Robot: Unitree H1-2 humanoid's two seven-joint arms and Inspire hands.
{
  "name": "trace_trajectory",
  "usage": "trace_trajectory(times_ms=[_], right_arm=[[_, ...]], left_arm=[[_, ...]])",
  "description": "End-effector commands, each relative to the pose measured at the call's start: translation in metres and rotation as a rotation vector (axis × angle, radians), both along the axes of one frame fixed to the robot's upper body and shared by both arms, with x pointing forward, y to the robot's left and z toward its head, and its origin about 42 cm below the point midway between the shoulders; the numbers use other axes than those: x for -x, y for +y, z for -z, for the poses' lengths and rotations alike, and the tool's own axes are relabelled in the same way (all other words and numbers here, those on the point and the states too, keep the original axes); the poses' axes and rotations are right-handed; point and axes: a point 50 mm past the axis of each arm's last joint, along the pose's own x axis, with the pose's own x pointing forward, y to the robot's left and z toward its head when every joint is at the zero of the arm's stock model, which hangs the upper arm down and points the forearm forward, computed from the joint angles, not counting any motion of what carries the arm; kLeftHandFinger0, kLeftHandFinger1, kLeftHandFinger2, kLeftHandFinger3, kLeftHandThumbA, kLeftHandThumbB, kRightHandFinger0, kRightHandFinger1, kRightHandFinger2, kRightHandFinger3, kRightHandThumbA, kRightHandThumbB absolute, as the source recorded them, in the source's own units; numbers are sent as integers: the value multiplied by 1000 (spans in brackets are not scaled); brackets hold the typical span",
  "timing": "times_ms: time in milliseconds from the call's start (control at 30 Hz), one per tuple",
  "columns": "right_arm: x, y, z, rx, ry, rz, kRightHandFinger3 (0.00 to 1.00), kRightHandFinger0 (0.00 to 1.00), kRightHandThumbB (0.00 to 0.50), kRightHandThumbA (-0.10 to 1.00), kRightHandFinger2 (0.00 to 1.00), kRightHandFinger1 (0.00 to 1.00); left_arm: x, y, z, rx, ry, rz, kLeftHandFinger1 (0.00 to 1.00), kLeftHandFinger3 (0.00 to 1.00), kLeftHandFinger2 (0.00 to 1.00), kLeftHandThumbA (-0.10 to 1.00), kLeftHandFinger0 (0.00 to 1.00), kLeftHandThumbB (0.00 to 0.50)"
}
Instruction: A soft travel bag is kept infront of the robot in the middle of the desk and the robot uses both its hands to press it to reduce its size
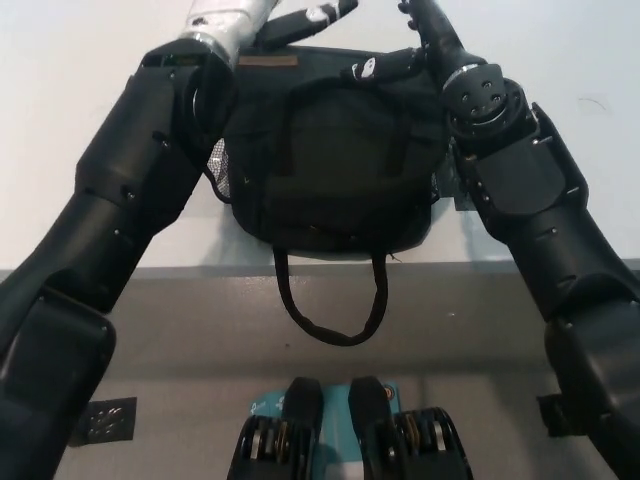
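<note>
At the bag's far edge, the left hand point(300, 22) and right hand point(392, 62) hover, fingers spread, holding nothing. Beneath and between them lies the black bag point(335, 160) on the worktop point(80, 90), its strap point(330, 310) hanging over the near edge.

Both arms reach forward, the left hand point(300, 22) and right hand point(392, 62) close together, fingers spread and outstretched
</note>
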Motion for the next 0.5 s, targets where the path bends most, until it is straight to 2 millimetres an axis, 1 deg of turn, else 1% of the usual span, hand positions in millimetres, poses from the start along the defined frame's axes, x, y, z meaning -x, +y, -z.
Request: trace_trajectory(times_ms=[0, 100, 133, 167, 300, 333, 433, 467], right_arm=[[-3, 5, -27, -107, -90, -12, 1000, 1000, 180, 1000, 1000, 1000], [-6, -2, -17, -130, -59, 4, 1000, 1000, 193, 1000, 1000, 1000], [-6, -2, -17, -132, -57, 5, 1000, 1000, 194, 1000, 1000, 1000], [-7, -6, -13, -141, -38, 9, 1000, 1000, 192, 1000, 1000, 1000], [-8, -11, -8, -153, -29, 20, 1000, 1000, 175, 1000, 1000, 1000], [-8, -12, -6, -149, -39, 16, 1000, 1000, 149, 1000, 1000, 1000], [-8, -14, 3, -158, -38, 18, 1000, 1000, 137, 1000, 1000, 1000], [-8, -14, 4, -155, -40, 18, 1000, 1000, 109, 1000, 1000, 1000]], left_arm=[[-3, 1, -30, -24, -100, -4, 1000, 1000, 1000, 1000, 1000, 207], [-3, 3, -22, -8, -84, 0, 1000, 1000, 1000, 1000, 1000, 193], [-3, 3, -22, -8, -84, 1, 1000, 1000, 1000, 1000, 1000, 192], [-3, 4, -16, 0, -78, -1, 1000, 1000, 1000, 1000, 1000, 197], [-2, 2, -7, -20, -59, -11, 1000, 1000, 1000, 1000, 1000, 189], [-3, 0, -1, -21, -44, -10, 1000, 1000, 1000, 1000, 1000, 189], [-3, -4, 14, -58, -9, -15, 1000, 1000, 1000, 1000, 1000, 192], [-3, -5, 15, -70, -4, -16, 1000, 1000, 1000, 1000, 1000, 207]])
